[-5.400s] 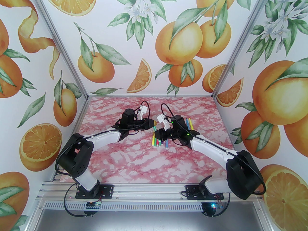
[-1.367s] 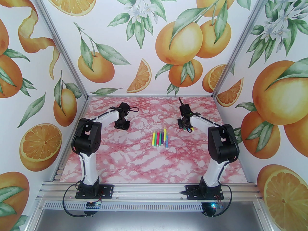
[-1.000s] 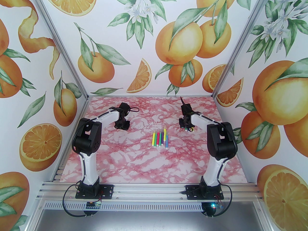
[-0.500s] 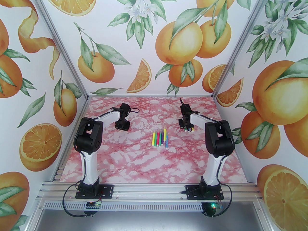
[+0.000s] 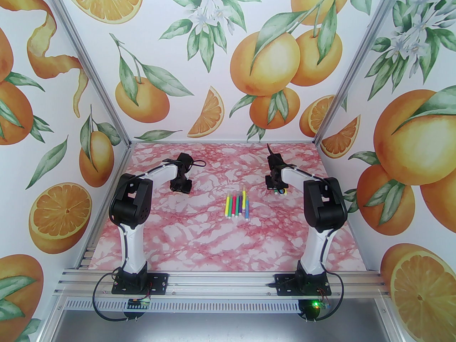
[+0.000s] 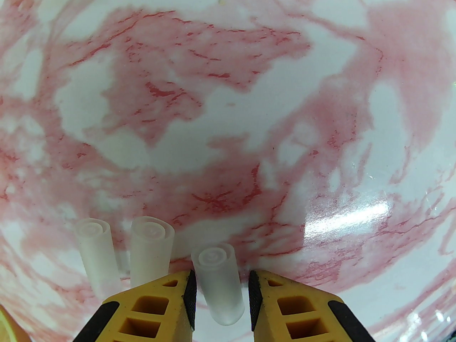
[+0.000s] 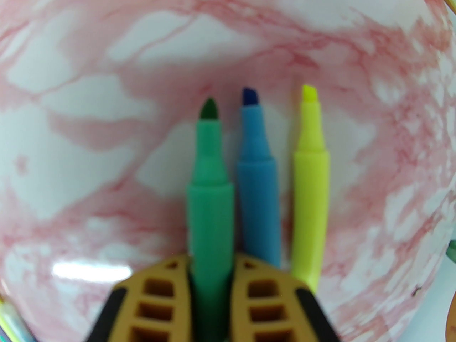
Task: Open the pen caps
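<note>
In the left wrist view three pale translucent pen caps lie side by side on the pink marble table (image 6: 228, 84). The rightmost cap (image 6: 217, 283) lies between the yellow fingers of my left gripper (image 6: 221, 280), which is open with a thin gap on each side. The other caps (image 6: 151, 251) (image 6: 96, 255) lie to its left. My right gripper (image 7: 212, 262) is shut on an uncapped green pen (image 7: 208, 191), tip pointing away. An uncapped blue pen (image 7: 256, 184) and a yellow pen (image 7: 310, 191) lie just right of it. From above, the left gripper (image 5: 180, 187) is at mid-left and the right gripper (image 5: 276, 189) at mid-right.
A row of several capped pens (image 5: 237, 207) lies at the table's centre, between the two grippers. Orange-patterned walls close the table on three sides. Bare table (image 5: 213, 248) stretches from the pens to the arm bases.
The left jaws have parted slightly and let go of the cap now lying between them. Both arms have hardly moved over the last second. The right grip on the green pen is unchanged.
</note>
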